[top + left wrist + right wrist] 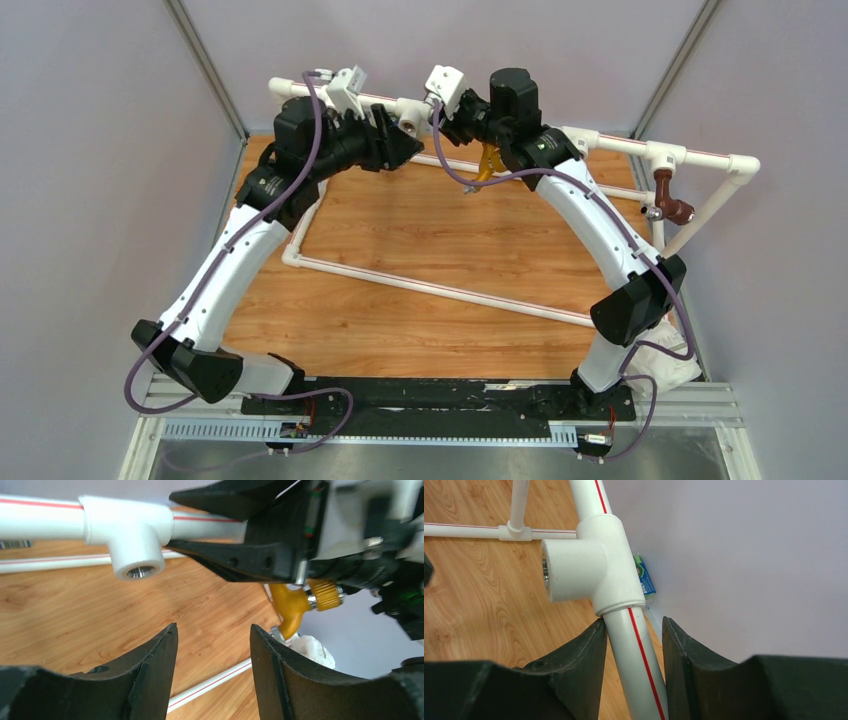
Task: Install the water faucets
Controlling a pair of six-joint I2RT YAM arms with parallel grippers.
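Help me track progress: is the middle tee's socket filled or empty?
Empty: the socket shows bare metal thread, nothing screwed in.

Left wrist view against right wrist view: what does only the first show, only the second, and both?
Only left wrist: the left gripper standing open with nothing between its fingers, and the orange tap. Only right wrist: a green label and a smaller tee further off. Shared: the white tee with its empty threaded socket, the red-striped pipe clasped by the right gripper, and the wooden table.
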